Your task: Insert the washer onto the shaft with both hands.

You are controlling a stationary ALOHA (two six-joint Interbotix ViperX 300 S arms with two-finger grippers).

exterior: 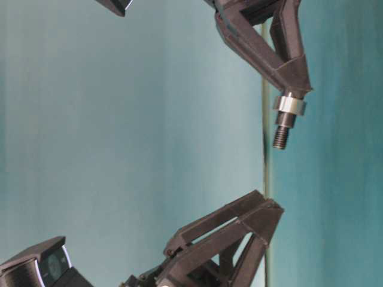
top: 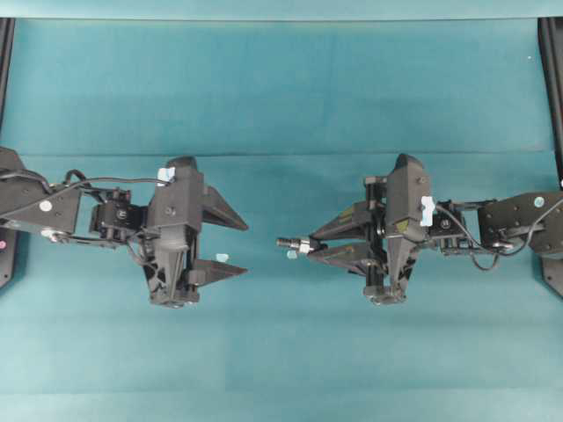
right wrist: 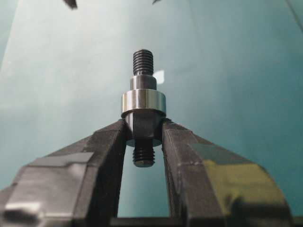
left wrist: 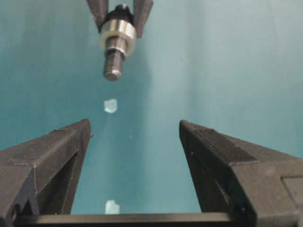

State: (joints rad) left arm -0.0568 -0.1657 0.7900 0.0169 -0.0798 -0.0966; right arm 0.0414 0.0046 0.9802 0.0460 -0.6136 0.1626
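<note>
right jaws: closest thing in the right wrist view. The right gripper (right wrist: 144, 142) is clamped down on the shaft (right wrist: 143, 125), pinching its thick dark middle, with one threaded end poking out past the fingertips and the other back between the fingers

washer: the silvery washer (right wrist: 143, 102) already sits around the shaft, right against the fingertips, so I'd call the insert pretty much done

why held like that: the shaft sticks out level toward the other arm, free end exposed, which reads to me as presenting it for a hand-off or a check

left jaws: the left gripper (top: 230, 247) is spread wide with nothing in it, facing the shaft tip but well apart from it

around: teal table cloth (top: 281, 88) underneath, plus a couple of tiny pale specks (left wrist: 110, 105) lying on it below the gap

in the way: nothing between the two grippers that I can see, just open air
</note>
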